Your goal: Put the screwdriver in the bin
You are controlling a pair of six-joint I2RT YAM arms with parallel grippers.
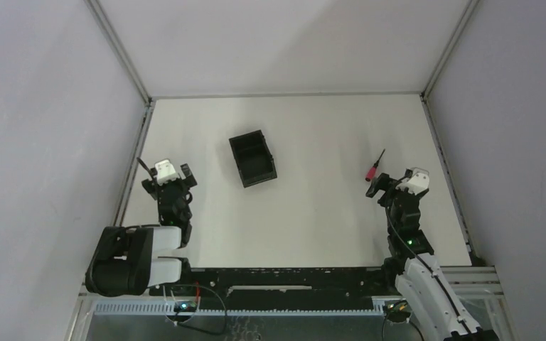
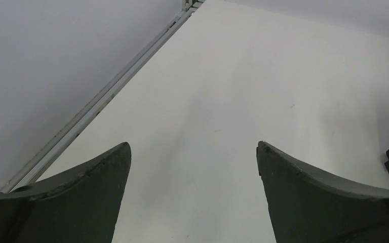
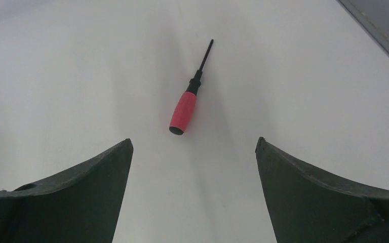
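The screwdriver (image 3: 184,112) is seen lying flat on the counter (image 1: 327,206), just ahead of the right hand (image 3: 192,147), which is spread wide and empty. The hand should be lowered squarely across the red grip before it is closed. The bin (image 1: 236,162) stands well apart to the left. The left hand (image 2: 193,149) is likewise spread and empty.

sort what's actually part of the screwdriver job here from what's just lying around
Part of the job:
- screwdriver, lying flat on the table
- bin, standing apart from it
- right gripper, open, just short of the handle

Just there:
- left gripper, open over bare table, holding nothing
- no stray loose objects show in any view
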